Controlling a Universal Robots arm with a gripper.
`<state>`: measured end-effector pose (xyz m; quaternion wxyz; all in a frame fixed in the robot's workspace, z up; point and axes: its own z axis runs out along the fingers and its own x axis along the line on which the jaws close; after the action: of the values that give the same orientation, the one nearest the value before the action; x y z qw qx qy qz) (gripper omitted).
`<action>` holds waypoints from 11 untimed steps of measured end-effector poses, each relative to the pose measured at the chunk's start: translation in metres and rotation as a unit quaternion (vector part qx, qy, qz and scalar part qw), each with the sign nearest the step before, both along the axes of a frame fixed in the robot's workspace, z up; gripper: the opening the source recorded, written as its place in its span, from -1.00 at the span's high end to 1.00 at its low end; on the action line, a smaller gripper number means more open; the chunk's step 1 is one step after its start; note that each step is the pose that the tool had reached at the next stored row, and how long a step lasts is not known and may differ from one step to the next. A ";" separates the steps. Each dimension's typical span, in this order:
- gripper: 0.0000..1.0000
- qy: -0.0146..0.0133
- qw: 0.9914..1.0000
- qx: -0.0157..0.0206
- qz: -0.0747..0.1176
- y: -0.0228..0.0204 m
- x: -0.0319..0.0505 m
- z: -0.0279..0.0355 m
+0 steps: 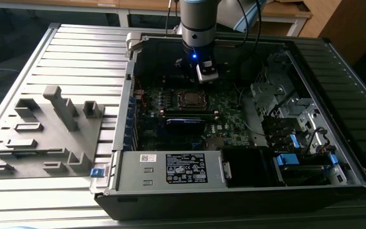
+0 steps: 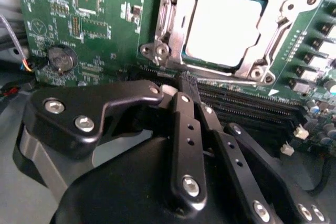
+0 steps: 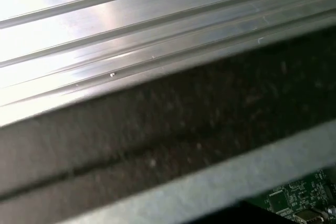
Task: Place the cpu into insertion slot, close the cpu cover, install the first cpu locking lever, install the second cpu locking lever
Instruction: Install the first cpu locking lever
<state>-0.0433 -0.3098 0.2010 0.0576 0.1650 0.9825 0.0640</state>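
Black gripper (image 2: 185, 83): closest thing to the lens in the second wrist view. Fingers drawn together at the tips, nothing seen btwn them.
Gripper, exterior view: gripper (image 1: 208, 76) hangs inside the pc case (image 1: 335, 157), above the motherboard (image 1: 228, 112).
Cpu: cpu (image 2: 223, 27) sits in its socket, dull silver top facing up. In the exterior view the cpu (image 1: 188, 98) is mid-board.
Cpu cover: cpu cover (image 2: 170, 22) looks to lie flat round the chip, which shows through the window.
Key relation: socket lies just beyond the fingertips. In the exterior view it's nearer the camera than the gripper and a touch to the exterior view's left, close but apart.
Axis: chip is square, so no long axis; memory slots (image 2: 247, 103) run btwn tips and socket.
Hidden: one edge of the cover is cut off by the frame.
Locking levers: can't make out whether either is latched.
First wrist view: ribbed metal table (image 3: 131, 19) and a blurred dark case edge, plus a sliver of green board (image 3: 296, 198). No help on the socket.
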 end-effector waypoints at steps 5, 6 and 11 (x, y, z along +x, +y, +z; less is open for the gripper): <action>0.79 -0.001 1.000 0.000 0.000 -0.0007 0.0000 -0.0004; 0.79 -0.001 1.000 0.000 0.000 -0.0008 0.0000 0.0000; 0.79 -0.001 1.000 0.000 0.000 -0.0002 0.0000 0.0046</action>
<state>-0.0433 -0.3101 0.2057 0.0588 0.1649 0.9825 0.0643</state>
